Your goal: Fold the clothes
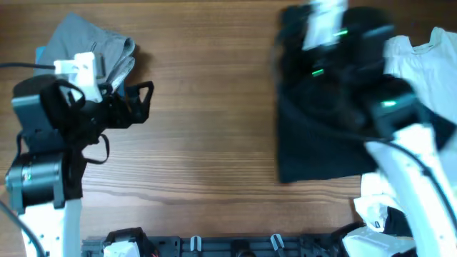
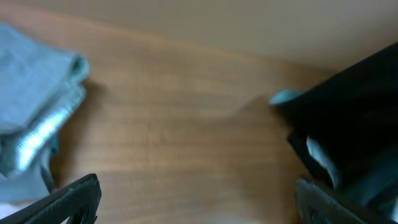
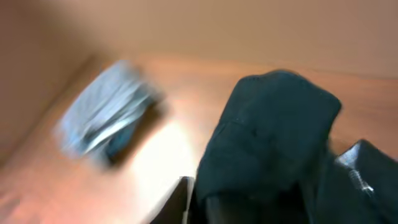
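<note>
The black garment (image 1: 314, 135) lies on the right half of the table. It also shows at the right edge of the left wrist view (image 2: 354, 106). My right gripper (image 1: 325, 32) is over its far end, blurred. In the right wrist view the gripper (image 3: 267, 199) has a bunch of the black garment (image 3: 273, 124) filling the space between its fingers, raised off the wood. My left gripper (image 1: 141, 100) is open and empty above bare table (image 2: 199, 199), beside a folded grey garment (image 1: 93, 43). A white T-shirt (image 1: 421, 64) lies at the far right.
The grey garment has a blue piece under it (image 2: 31, 81) and also shows in the right wrist view (image 3: 106, 124). A stretch of wooden table (image 1: 214, 107) lies between the grey and black garments. A dark rail (image 1: 214, 246) runs along the front edge.
</note>
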Robot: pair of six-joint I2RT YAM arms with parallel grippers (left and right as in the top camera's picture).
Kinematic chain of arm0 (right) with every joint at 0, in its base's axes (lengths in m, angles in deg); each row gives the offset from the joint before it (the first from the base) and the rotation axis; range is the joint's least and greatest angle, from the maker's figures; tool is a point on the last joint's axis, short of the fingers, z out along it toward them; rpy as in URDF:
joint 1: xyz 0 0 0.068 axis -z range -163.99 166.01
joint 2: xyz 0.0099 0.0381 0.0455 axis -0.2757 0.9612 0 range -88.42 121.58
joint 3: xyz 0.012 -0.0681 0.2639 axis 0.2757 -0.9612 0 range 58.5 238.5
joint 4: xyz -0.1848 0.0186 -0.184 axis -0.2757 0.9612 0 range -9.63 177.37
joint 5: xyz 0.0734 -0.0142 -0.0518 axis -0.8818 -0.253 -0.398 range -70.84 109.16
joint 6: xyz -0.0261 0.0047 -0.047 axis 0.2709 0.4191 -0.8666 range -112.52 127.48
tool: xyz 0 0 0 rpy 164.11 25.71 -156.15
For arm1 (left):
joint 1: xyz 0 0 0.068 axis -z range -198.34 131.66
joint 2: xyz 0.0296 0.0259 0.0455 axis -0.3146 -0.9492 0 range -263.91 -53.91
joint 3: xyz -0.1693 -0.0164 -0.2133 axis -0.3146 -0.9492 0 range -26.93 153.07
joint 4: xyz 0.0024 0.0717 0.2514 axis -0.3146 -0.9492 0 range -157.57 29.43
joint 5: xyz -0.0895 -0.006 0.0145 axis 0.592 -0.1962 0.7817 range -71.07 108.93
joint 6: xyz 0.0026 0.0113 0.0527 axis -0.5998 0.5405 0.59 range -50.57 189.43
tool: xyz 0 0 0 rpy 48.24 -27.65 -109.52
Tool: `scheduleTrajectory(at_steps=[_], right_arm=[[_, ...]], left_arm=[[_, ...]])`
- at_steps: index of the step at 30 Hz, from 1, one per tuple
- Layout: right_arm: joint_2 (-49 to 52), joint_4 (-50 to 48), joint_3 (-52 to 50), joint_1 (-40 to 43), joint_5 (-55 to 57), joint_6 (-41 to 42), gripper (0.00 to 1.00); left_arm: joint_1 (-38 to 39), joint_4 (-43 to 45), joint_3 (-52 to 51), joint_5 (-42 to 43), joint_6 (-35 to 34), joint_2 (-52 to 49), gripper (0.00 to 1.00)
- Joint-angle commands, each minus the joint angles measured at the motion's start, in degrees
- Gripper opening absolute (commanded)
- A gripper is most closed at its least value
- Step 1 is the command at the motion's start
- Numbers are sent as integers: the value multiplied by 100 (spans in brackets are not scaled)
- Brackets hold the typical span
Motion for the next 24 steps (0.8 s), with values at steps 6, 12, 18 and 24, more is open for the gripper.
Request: scheduleTrajectory(at_steps=[6, 12, 18, 24], right_arm=[[791, -33, -55, -1788, 1154, 356, 69], [251, 50, -50, -1001, 1255, 979, 75], [-398, 704, -50, -68, 1228, 964, 76], [-649, 1128, -50, 610, 1224, 977, 76]], left_arm=[[-190, 188, 120, 83, -33, 435, 100], [-133, 343, 118, 68, -35, 229, 100], [225, 529, 116, 157, -46, -114, 100], [894, 1346, 111, 214, -160, -1150, 95]])
